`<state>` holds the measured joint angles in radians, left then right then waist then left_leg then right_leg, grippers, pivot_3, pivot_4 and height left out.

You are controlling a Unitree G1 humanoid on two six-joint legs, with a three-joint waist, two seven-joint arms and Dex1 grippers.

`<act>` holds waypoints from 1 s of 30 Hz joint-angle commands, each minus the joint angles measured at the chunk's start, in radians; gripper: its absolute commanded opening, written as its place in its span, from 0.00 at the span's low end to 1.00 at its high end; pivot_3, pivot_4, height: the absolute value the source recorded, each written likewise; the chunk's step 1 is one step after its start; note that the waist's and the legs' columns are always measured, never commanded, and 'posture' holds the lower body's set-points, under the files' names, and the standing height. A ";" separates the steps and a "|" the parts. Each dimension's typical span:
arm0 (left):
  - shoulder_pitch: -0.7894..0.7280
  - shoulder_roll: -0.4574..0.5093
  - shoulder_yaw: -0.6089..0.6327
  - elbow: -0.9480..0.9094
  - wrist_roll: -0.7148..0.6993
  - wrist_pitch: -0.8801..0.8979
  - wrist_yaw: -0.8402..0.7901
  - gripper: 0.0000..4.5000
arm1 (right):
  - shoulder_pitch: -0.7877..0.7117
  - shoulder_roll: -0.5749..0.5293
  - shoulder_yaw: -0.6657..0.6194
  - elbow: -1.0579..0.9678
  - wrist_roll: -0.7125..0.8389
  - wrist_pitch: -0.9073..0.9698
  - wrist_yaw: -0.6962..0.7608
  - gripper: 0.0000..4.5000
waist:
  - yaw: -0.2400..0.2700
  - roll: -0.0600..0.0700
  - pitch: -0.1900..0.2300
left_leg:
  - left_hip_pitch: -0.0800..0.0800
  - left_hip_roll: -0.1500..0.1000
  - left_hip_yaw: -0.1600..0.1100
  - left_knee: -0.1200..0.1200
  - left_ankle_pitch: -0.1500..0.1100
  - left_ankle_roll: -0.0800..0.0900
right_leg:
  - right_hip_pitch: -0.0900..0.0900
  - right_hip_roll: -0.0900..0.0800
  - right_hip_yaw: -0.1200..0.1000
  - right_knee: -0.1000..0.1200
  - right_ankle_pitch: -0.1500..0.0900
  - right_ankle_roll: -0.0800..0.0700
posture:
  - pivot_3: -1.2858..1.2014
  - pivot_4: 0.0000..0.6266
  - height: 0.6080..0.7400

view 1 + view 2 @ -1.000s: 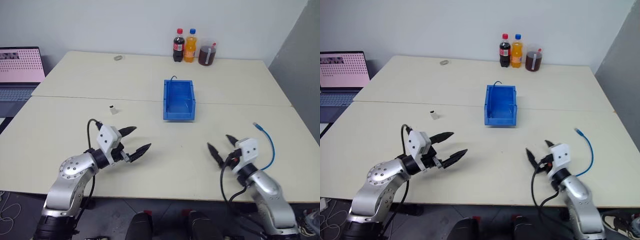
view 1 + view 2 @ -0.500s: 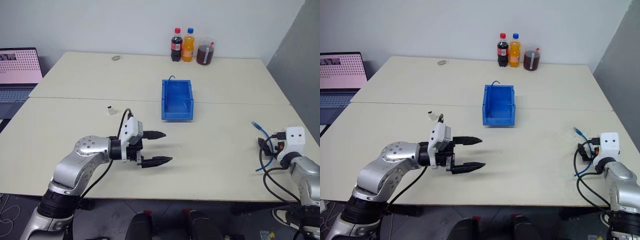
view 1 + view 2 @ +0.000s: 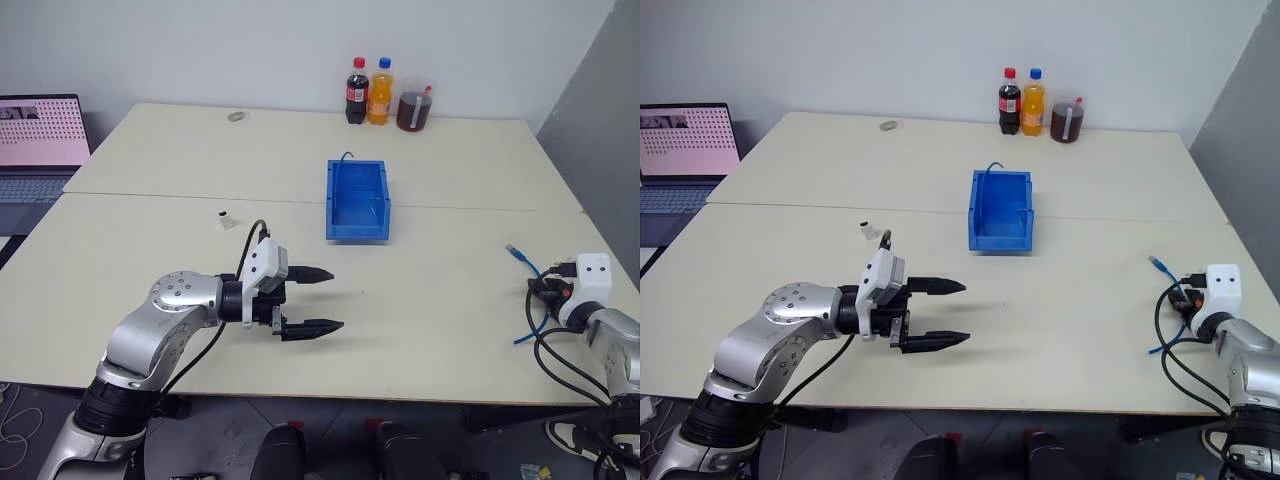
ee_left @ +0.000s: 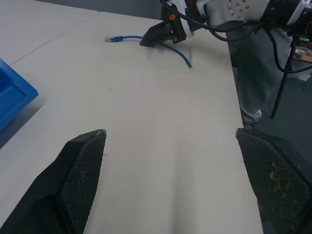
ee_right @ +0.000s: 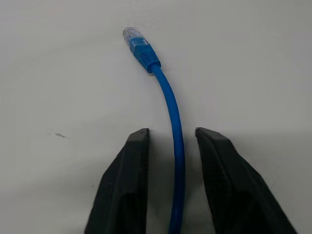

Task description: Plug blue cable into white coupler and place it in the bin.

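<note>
The blue cable (image 3: 530,272) lies curved near the table's right edge, its clear plug (image 5: 132,35) pointing away from me. My right gripper (image 5: 171,134) is low over it; its jaws are narrowed around the cable with a thin gap on each side, so it is open and not pinching. The white coupler (image 3: 226,218) stands alone left of the bin (image 3: 331,195), which sits at the table's centre with nothing inside but a thin dark wire at its far rim. My left gripper (image 3: 338,298) hovers open and empty in front of the bin, pointing right.
Two soda bottles (image 3: 367,90) and a jar of dark drink (image 3: 413,108) stand at the far edge. A laptop (image 3: 40,135) sits at the far left. A small ring-shaped object (image 3: 236,116) lies at the back. The table's right edge runs close to my right gripper.
My right arm swung out to the right onto the cable, and its jaws narrowed around it. The left gripper turned to point right and shifted toward the centre.
</note>
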<state>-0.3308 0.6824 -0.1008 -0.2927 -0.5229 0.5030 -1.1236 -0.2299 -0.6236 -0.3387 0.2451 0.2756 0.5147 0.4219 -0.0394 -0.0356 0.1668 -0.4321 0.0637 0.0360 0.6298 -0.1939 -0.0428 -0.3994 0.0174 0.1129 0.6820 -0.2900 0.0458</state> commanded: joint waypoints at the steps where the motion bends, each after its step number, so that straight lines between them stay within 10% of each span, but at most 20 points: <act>1: -0.013 0.007 0.006 -0.007 0.009 -0.022 -0.006 1.00 | -0.023 -0.036 -0.011 0.015 0.027 -0.010 0.076 0.10 | 0.000 0.000 0.000 | 0.000 0.000 0.000 0.000 0.000 0.000 | 0.000 0.000 0.000 0.000 0.000 0.000 | 0.52 0.24 1.00; 13: 0.170 0.135 0.127 0.125 0.056 -0.083 -0.036 1.00 | -0.100 -0.177 0.330 -0.394 0.029 -0.104 0.550 0.01 | -0.026 0.004 0.001 | 0.000 0.001 -0.003 -0.001 0.000 0.000 | 0.000 0.001 -0.002 0.000 -0.001 -0.001 | 0.52 0.24 1.00; 21: 0.295 0.192 0.252 0.242 0.055 -0.130 -0.042 1.00 | -0.370 0.129 0.737 -0.204 -0.218 -0.355 0.569 0.01 | -0.034 0.002 0.003 | -0.002 0.001 -0.006 0.000 0.000 0.000 | -0.003 -0.002 -0.010 0.005 -0.003 -0.005 | 0.52 0.24 1.00; 30: 0.360 0.182 0.300 0.200 0.041 -0.110 -0.013 1.00 | -0.496 0.295 0.849 0.131 -0.362 -0.563 0.559 0.01 | -0.002 0.000 0.003 | -0.002 0.001 -0.007 0.000 0.000 0.000 | -0.006 -0.002 -0.014 0.014 -0.007 -0.012 | 0.52 0.24 1.00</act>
<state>0.0292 0.8626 0.1663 -0.0525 -0.4668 0.3911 -1.1438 -0.7065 -0.3334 0.5141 0.3599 -0.0715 -0.0140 0.9795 -0.0410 -0.0356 0.1696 -0.4340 0.0646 0.0290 0.6295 -0.1938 -0.0432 -0.4052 0.0151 0.0988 0.6967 -0.2968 0.0338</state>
